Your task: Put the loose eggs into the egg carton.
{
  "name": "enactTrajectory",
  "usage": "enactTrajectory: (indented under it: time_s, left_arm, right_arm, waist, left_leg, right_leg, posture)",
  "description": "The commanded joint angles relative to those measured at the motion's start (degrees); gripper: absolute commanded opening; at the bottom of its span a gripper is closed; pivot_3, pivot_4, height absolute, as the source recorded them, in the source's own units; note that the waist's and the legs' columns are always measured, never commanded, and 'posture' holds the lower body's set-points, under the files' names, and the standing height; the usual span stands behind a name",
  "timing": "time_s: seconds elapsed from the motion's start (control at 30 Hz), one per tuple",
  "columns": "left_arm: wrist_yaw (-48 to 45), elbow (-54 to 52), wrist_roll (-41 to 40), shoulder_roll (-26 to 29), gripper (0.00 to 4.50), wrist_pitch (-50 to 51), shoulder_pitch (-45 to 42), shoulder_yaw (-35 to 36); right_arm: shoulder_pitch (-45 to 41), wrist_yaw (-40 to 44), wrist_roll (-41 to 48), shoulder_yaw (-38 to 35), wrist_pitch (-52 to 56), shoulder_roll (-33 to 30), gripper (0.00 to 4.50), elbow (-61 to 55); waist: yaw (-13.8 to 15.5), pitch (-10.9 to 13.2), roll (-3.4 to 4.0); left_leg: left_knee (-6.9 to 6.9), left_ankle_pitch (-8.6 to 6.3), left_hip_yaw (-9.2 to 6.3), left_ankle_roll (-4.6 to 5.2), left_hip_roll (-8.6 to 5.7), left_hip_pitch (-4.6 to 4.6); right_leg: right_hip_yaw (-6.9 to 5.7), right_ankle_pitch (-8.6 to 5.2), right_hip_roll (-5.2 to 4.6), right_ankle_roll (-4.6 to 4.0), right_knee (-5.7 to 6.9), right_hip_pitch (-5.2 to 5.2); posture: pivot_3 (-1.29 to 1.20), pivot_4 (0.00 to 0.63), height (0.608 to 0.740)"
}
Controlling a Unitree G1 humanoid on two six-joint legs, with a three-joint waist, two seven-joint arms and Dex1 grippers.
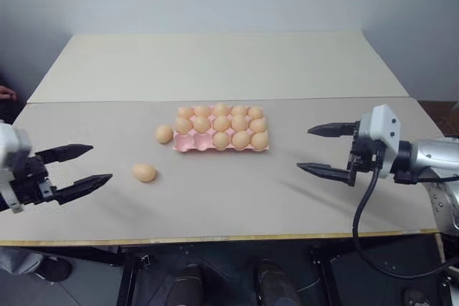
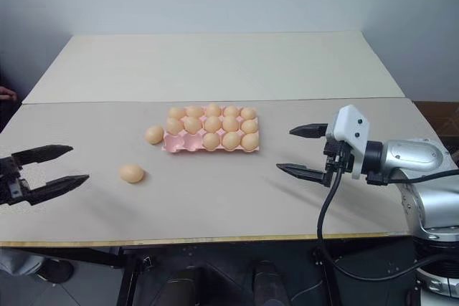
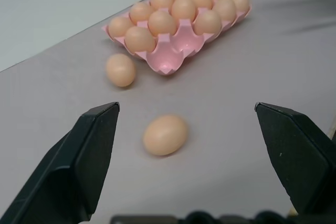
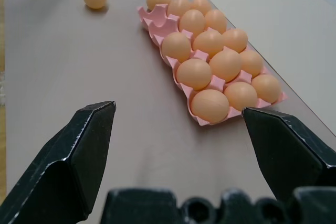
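Note:
The pale pink egg carton lies mid-table, its cups filled with tan eggs except two bare cups at its front left. One loose egg rests on the table right beside the carton's left end. A second loose egg lies further forward and left, apart from the carton; the left wrist view has it just ahead of the fingers. My left gripper hovers open and empty left of that egg. My right gripper hangs open and empty to the right of the carton, pointing toward it.
A lighter second tabletop adjoins behind along a seam. The table's front edge runs close to my arms. A person's hand rests at the far left edge. A black cable hangs from my right arm.

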Motion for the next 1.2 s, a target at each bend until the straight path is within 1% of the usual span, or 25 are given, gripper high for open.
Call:
enactTrajectory:
  time_s: [0.03,0.13,0.23,0.37,0.47,0.57,0.73,0.77,0.8,0.97,1.1,1.17,1.2]
  left_arm:
    - [2.3,0.3,2.4,-1.8,4.5,-2.7,-2.9,-6.3]
    - [5.7,3.4,5.4,-5.0,4.5,-4.4,-7.6,-12.7]
    - [8.0,6.0,7.9,-7.4,4.5,-5.5,-10.9,-17.0]
    - [10.2,9.6,12.3,-8.9,4.5,-8.6,-13.3,-21.5]
    - [10.7,12.1,15.3,-8.4,4.5,-8.6,-15.0,-25.2]
    - [10.5,13.2,15.7,-8.2,3.94,-7.3,-15.7,-25.9]
    - [10.5,13.8,15.6,-8.7,2.32,-8.3,-16.3,-25.7]
    - [10.9,13.8,15.7,-8.8,2.07,-8.3,-16.4,-25.6]
    - [11.3,13.8,15.7,-8.9,1.91,-8.4,-16.7,-25.3]
    - [10.1,11.6,13.2,-7.8,1.91,-7.6,-17.3,-22.7]
    - [9.1,7.3,9.0,-7.2,1.91,-5.8,-19.2,-19.9]
    - [12.4,6.1,8.5,-9.5,1.91,-4.7,-22.8,-21.1]
    - [15.2,5.9,9.2,-11.9,1.91,-5.0,-25.1,-22.6]
  right_arm:
    - [-1.3,-0.5,1.3,1.2,-1.2,0.1,4.48,-1.6]
    - [-1.7,-0.6,1.4,1.9,-1.8,0.1,4.48,-1.6]
    - [-1.7,-1.0,1.5,2.3,-2.0,0.2,4.48,-1.8]
    - [-1.0,-1.2,1.6,2.5,-2.2,0.3,4.48,-2.6]
    - [-0.9,-1.7,1.9,2.3,-1.9,0.3,4.48,-3.2]
    - [-0.7,-1.9,2.0,2.1,-1.8,0.1,4.5,-3.4]
    - [-0.5,-2.7,1.8,1.8,-1.8,0.0,4.5,-3.5]
    - [-0.6,-2.8,1.8,1.8,-1.8,0.0,4.5,-3.5]
    - [-0.6,-2.9,1.8,1.7,-1.8,-0.1,4.5,-3.4]
    - [-0.2,-3.1,1.8,1.4,-1.9,-0.4,4.5,-3.6]
    - [0.0,-3.4,1.9,1.1,-1.9,-0.5,4.5,-3.9]
    - [-0.3,-3.8,1.5,1.5,-2.2,-0.1,4.5,-3.6]
    - [-0.4,-4.0,1.1,1.9,-2.6,0.1,4.5,-3.4]
  waist:
    - [0.1,0.0,0.0]
    - [0.4,0.0,-0.01]
    - [0.4,0.0,-0.05]
    - [0.1,0.0,-0.05]
    - [0.2,0.0,-0.05]
    - [0.1,0.0,-0.06]
    - [0.2,0.0,-0.06]
    - [0.2,0.0,-0.06]
    - [0.2,0.0,-0.06]
    - [0.2,0.0,-0.06]
    - [0.2,0.0,-0.06]
    - [0.4,0.0,-0.06]
    - [0.7,0.0,-0.05]
  left_leg:
    - [0.0,0.0,0.0,0.0,0.0,0.0]
    - [0.02,0.0,0.01,0.0,-0.01,-0.02]
    - [0.04,0.0,0.0,0.0,0.0,-0.03]
    - [0.03,0.0,0.01,0.0,0.01,-0.06]
    - [0.03,0.0,0.01,0.0,0.01,-0.04]
    - [0.04,0.0,0.01,0.0,0.01,-0.04]
    - [0.04,0.0,0.01,0.0,0.0,-0.06]
    - [0.05,0.0,0.01,0.0,0.0,-0.06]
    - [0.05,0.0,0.01,0.0,0.0,-0.05]
    - [0.05,0.0,0.01,0.0,0.01,-0.06]
    - [0.05,0.0,0.01,-0.01,0.01,-0.06]
    - [0.06,0.0,0.01,-0.01,0.0,-0.05]
    - [0.09,0.0,0.0,-0.01,0.0,-0.05]
  right_leg:
    - [0.0,0.0,0.0,0.0,0.0,0.0]
    - [0.0,0.03,0.0,0.02,0.0,0.0]
    - [-0.01,0.07,0.02,0.04,-0.03,0.01]
    - [0.01,0.07,0.02,0.04,-0.04,-0.03]
    - [0.01,0.08,0.04,0.03,0.0,-0.03]
    - [0.01,0.08,0.03,0.04,-0.01,-0.01]
    - [0.01,0.08,0.02,0.05,-0.01,-0.03]
    - [0.01,0.09,0.02,0.05,-0.02,-0.02]
    - [0.01,0.09,0.02,0.05,-0.01,-0.02]
    - [0.01,0.09,0.03,0.05,-0.02,-0.03]
    - [0.0,0.09,0.02,0.05,-0.02,-0.03]
    - [0.0,0.09,0.02,0.05,-0.01,-0.01]
    - [-0.01,0.09,0.02,0.06,-0.02,0.01]
  posture:
    - [0.0,0.15,0.74]
    - [0.0,0.15,0.74]
    - [0.0,0.15,0.74]
    - [0.0,0.15,0.74]
    - [0.0,0.15,0.74]
    - [0.0,0.15,0.74]
    - [0.0,0.15,0.74]
    - [0.0,0.15,0.74]
    - [0.0,0.15,0.74]
    - [0.0,0.15,0.74]
    - [0.0,0.15,0.74]
    - [0.0,0.15,0.74]
    - [0.0,0.15,0.74]
